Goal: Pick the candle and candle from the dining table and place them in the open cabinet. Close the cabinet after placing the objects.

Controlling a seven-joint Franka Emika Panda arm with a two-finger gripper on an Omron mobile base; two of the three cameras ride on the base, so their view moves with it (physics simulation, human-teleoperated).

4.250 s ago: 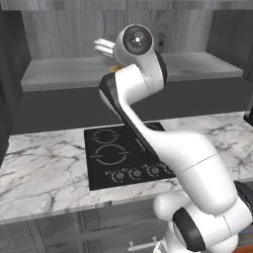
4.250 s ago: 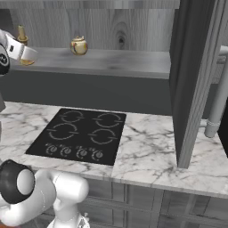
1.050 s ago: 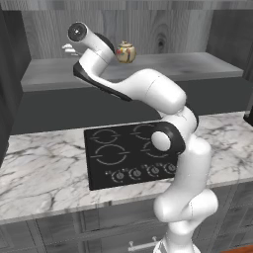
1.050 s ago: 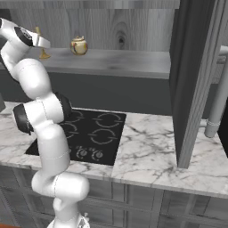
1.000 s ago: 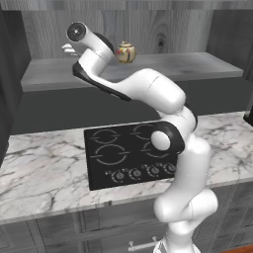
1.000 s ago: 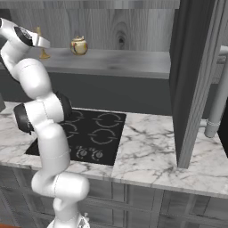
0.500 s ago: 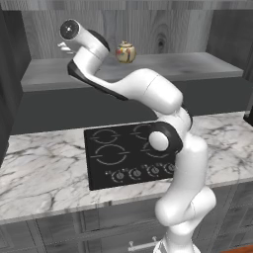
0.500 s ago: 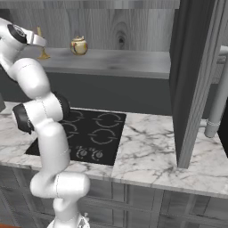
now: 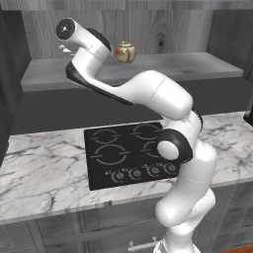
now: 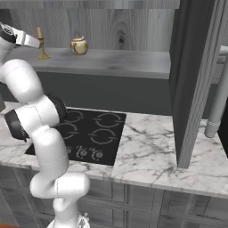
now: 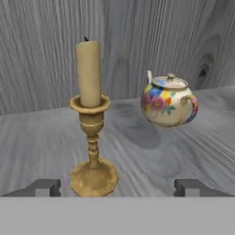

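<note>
Now that my fingers have sprung apart, my gripper stands wide and empty, its two dark tips low at the left and right of the hand view with the candle between them and slightly beyond, touched by neither. A second ago I was still clamped on it; now the yellow taper stands upright in its gold candlestick on the cabinet shelf, unsupported. In the right base view it sits at the upper left, just beside my hand, with a flowered teapot near it further right along the shelf. I judge this candle placed. The other candle I cannot see here, so I cannot tell whether it is fetched. The cabinet door at the right stands open and needs shutting once both are in.
</note>
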